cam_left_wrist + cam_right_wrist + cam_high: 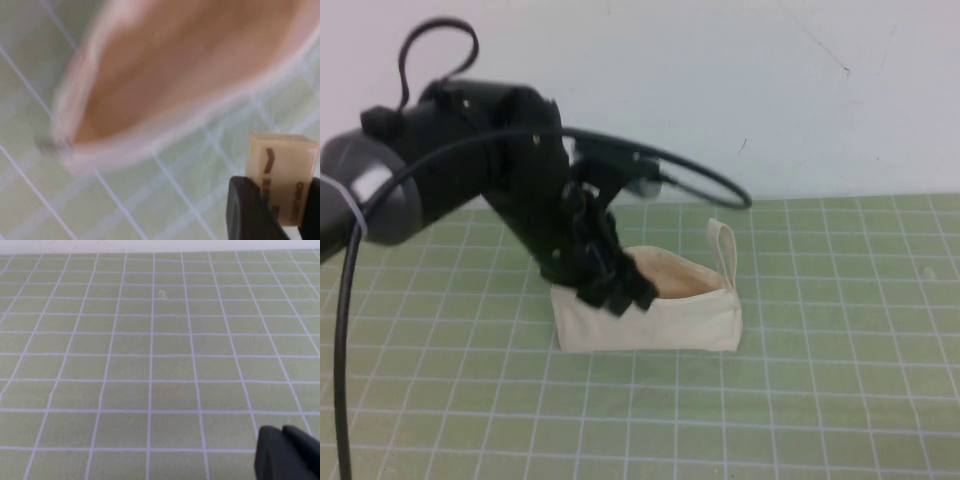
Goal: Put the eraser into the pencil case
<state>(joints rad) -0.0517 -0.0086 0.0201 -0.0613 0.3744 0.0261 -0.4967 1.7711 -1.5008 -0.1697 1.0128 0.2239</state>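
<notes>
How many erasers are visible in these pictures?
1. The eraser is clamped in the left gripper, just outside the open mouth of the case. The right gripper is over bare mat. Others may lie inside the case.

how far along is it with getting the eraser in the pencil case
Done: the left gripper is shut on the eraser and has it lifted at the pencil case, whose mouth is open, beige lining showing. In hand: lining up at the opening's left end. Left: lower and release; the eraser is not inside yet. The right gripper shows only over bare green mat, away from the job.
</notes>
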